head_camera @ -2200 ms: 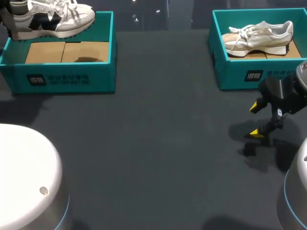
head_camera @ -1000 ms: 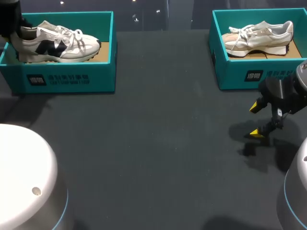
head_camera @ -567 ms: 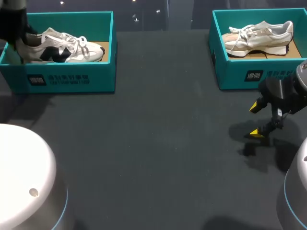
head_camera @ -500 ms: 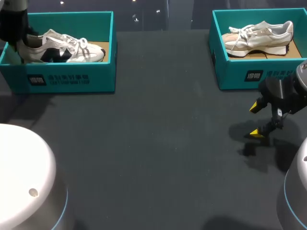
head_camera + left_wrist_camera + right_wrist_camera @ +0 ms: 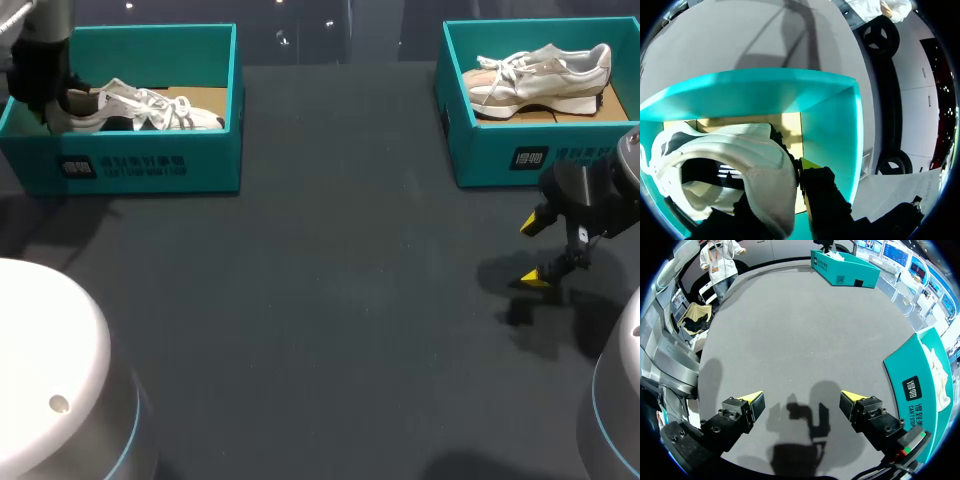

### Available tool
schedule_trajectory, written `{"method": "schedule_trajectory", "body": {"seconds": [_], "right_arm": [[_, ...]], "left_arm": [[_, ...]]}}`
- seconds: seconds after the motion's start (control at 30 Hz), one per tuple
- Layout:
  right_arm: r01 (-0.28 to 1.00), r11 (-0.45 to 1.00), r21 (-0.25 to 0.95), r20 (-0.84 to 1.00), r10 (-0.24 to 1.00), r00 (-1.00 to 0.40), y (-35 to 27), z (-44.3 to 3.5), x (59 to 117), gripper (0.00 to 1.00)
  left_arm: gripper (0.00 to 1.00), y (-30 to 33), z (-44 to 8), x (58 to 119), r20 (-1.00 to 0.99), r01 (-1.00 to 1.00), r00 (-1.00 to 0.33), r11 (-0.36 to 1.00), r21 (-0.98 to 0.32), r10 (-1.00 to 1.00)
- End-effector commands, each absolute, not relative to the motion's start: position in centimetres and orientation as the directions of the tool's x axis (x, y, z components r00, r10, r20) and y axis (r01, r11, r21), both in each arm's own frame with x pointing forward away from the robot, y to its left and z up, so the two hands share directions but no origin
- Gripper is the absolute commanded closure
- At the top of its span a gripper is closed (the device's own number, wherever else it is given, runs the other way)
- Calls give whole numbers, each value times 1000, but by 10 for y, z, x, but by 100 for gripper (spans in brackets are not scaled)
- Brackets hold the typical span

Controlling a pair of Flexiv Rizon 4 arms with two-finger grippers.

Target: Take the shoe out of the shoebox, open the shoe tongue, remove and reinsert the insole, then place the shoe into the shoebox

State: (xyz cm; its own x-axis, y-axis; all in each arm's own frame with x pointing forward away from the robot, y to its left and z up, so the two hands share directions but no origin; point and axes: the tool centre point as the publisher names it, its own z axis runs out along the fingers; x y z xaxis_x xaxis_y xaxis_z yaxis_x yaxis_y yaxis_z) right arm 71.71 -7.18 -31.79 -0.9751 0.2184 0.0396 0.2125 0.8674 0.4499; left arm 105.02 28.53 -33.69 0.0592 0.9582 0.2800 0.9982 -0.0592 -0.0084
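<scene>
A white sneaker with dark side panels [image 5: 150,108] lies low inside the teal shoebox [image 5: 150,165] at the table's far left, toe pointing right. My left gripper [image 5: 48,100] stands at its heel end. In the left wrist view the sneaker's heel collar [image 5: 740,155] sits pinched between the fingers of the left gripper [image 5: 787,177], with one yellow fingertip [image 5: 807,164] showing outside the heel and the box's teal wall [image 5: 830,130] ahead. My right gripper [image 5: 534,250] hovers over the mat at the right, open and empty; the same gripper [image 5: 802,399] shows wide-spread fingers.
A second teal shoebox [image 5: 520,158] at the far right holds a beige and white sneaker [image 5: 540,75]; its wall [image 5: 920,385] is just beside the right gripper. Dark mat [image 5: 330,300] spans the table between the boxes.
My left gripper has lowered the sneaker from above the left box down into it, still holding the heel. The right arm has stayed put.
</scene>
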Motion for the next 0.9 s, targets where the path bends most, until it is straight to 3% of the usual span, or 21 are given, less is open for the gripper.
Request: {"method": "schedule_trajectory", "body": {"seconds": [0.03, 0.57, 0.8, 0.9], "right_arm": [[214, 868, 447, 38, 220, -975, -71, -318, 716, 0], [214, 868, 447, 38, 220, -975, -71, -318, 716, 0], [214, 868, 447, 38, 220, -975, -71, -318, 716, 0], [214, 868, 447, 38, 220, -975, -71, -318, 716, 0]], "left_arm": [[100, 284, -344, 1052, 280, 998, 63, -63, -11, 958], [100, 283, -369, 1049, 268, 999, 42, -41, -12, 963], [61, 285, -374, 1048, 262, 1000, 28, -26, -13, 965], [55, 285, -374, 1048, 259, 1000, 19, -16, -15, 966]]}}
